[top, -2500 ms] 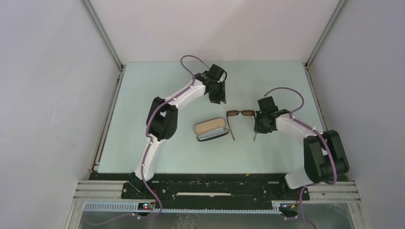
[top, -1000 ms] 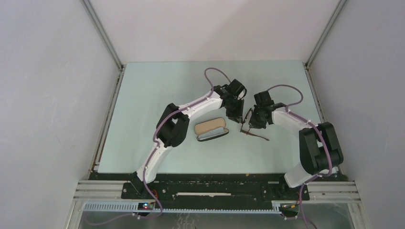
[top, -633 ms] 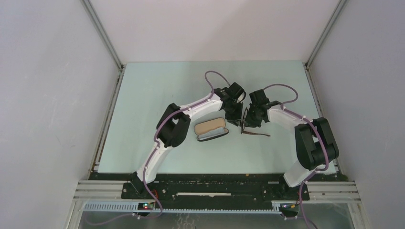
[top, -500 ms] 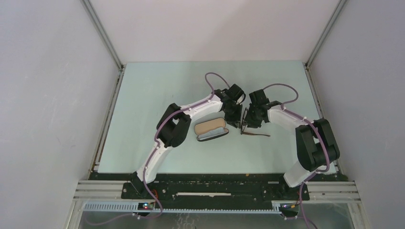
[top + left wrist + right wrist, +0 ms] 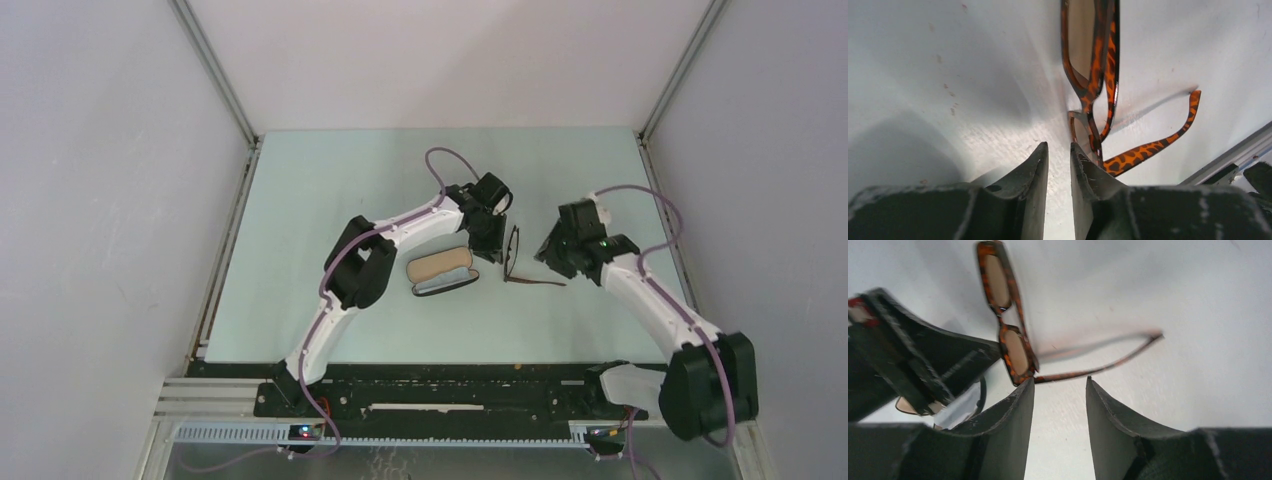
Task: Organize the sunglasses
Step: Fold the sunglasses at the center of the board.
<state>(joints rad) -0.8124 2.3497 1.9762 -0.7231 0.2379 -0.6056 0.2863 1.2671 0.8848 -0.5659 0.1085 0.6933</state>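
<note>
Lets go of the sunglasses (image 5: 513,257) with the right gripper (image 5: 551,252), jaws now parted, and pulls it back rightward, clear of the frame. Leaves the glasses turned from crosswise to lengthwise, one temple folded, one splayed right. Brings the left gripper (image 5: 493,250) in from the far side to just beside them.

- One pair of sunglasses (image 5: 512,256), brown-mottled, with two lenses (image 5: 1016,351).
- One glasses case (image 5: 443,271), black outside and tan inside.
- Two robot arms: the left arm (image 5: 410,222) and the right arm (image 5: 640,290).
- Two grippers, one on each arm: the left gripper (image 5: 1059,147) and the right gripper (image 5: 1059,382), with two fingers (image 5: 1013,410) apiece.
- One tabletop (image 5: 300,200), pale green, carrying them all.
</note>
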